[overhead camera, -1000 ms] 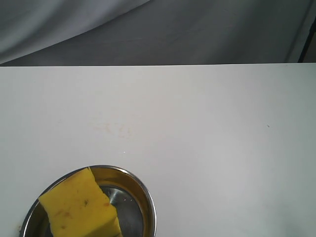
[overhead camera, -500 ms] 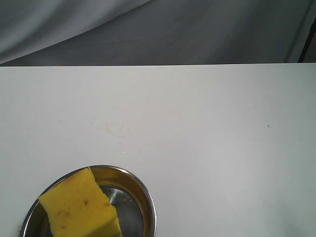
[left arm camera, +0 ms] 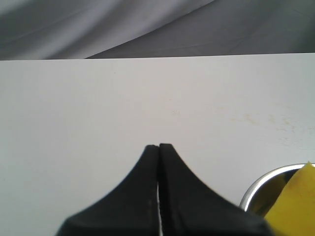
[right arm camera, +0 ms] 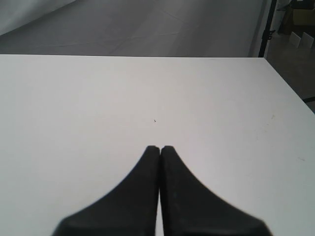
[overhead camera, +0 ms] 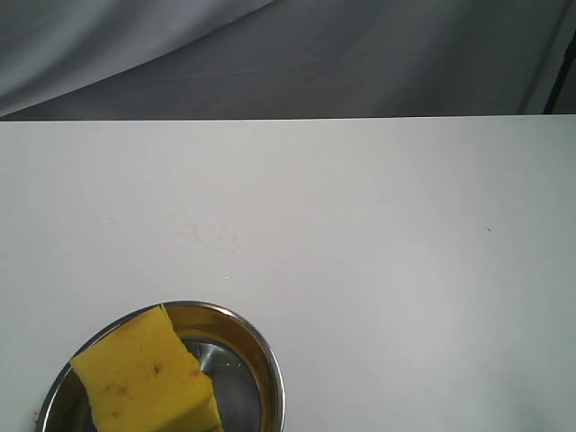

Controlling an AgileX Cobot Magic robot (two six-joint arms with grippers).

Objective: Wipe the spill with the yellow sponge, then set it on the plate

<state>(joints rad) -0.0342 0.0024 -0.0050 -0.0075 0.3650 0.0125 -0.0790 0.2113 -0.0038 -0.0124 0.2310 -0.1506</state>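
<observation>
now yellow sponge on plate, nr left end effector

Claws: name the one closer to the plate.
The left claw: its wrist view shows the plate rim and yellow sponge close by; the right claw's view shows neither.

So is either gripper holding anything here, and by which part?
Nothing. Left gripper and right gripper are shut empty; the yellow sponge lies in the plate.

Soft, even light; near fingers blurred.
</observation>
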